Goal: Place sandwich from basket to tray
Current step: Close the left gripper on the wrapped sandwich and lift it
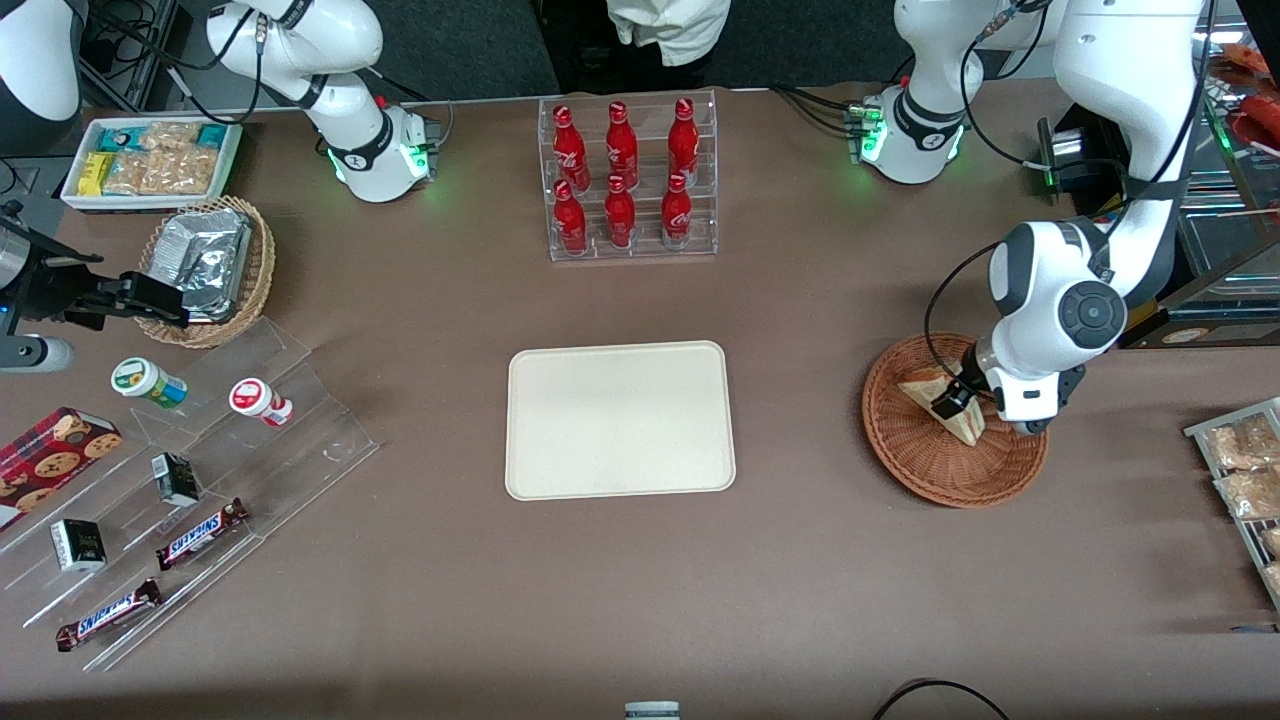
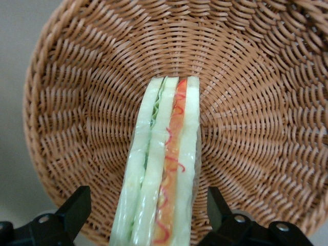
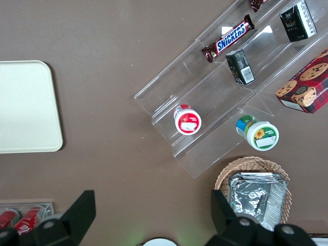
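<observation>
Front view first: we see the round reddish-brown woven wicker basket (image 1: 955,420) on the brown table (image 1: 800,300), toward the working arm's end. In it lies the small three-cornered white bread sandwich (image 1: 935,395). The white left arm's black two-finger gripper (image 1: 955,400) is above the basket, right over the sandwich. The flat cream-coloured tray with rounded corners (image 1: 620,420) sits in the middle of the table, well apart from the basket, and nothing lies on it. Near the table edge farthest from the camera stands a clear rack of six red bottles (image 1: 628,178).

Left wrist view next: we look straight down at the sandwich (image 2: 164,164), which stands on edge on the woven floor of the basket (image 2: 256,77). We can see its white bread slices with green, orange and red filling between them. The two black fingers (image 2: 77,210) of the gripper (image 2: 148,207) stand wide apart, one on each side of the sandwich, and neither one touches it. So the hand is open and holds nothing.

Right wrist view last: we see two rounded corners of the tray (image 3: 25,107) lying bare on the table (image 3: 113,61). Beside it stands a clear stepped shelf (image 3: 220,102) with candy bars and small tubs. Near that sits a lighter tan wicker basket with silver foil packs (image 3: 256,192).
</observation>
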